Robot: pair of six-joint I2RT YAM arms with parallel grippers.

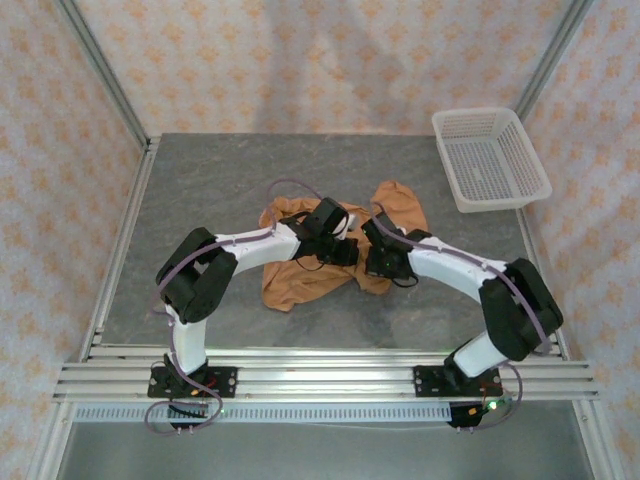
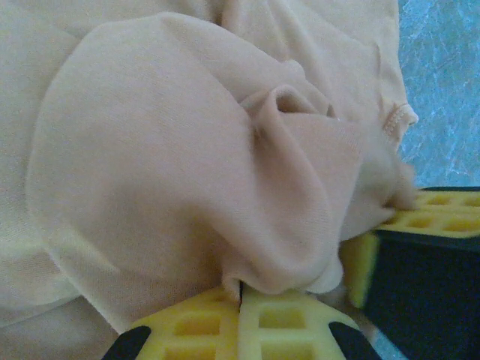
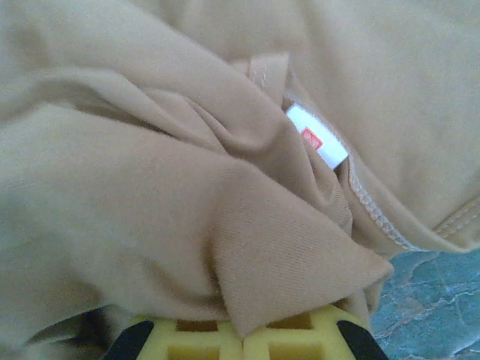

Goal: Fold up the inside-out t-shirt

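Observation:
The inside-out t-shirt (image 1: 305,280) lies crumpled in an orange-tan heap at the middle of the grey table. Both grippers are down on it, close together. In the left wrist view my left gripper (image 2: 241,289) is shut, a bunched fold of the t-shirt (image 2: 187,150) pinched between its yellow fingers. From above, my left gripper (image 1: 341,252) sits on the heap's centre. My right gripper (image 3: 241,334) is shut on a pointed fold of the t-shirt (image 3: 150,187), beside a hem and a small white label (image 3: 317,135) with a red mark. From above, my right gripper (image 1: 379,262) sits just right of the left.
A white plastic basket (image 1: 476,113) stands at the table's back right corner. Bare grey table (image 1: 200,200) lies to the left and behind the shirt. Patterned walls and metal frame posts close in the workspace. The right gripper's yellow fingers (image 2: 439,217) show at the right of the left wrist view.

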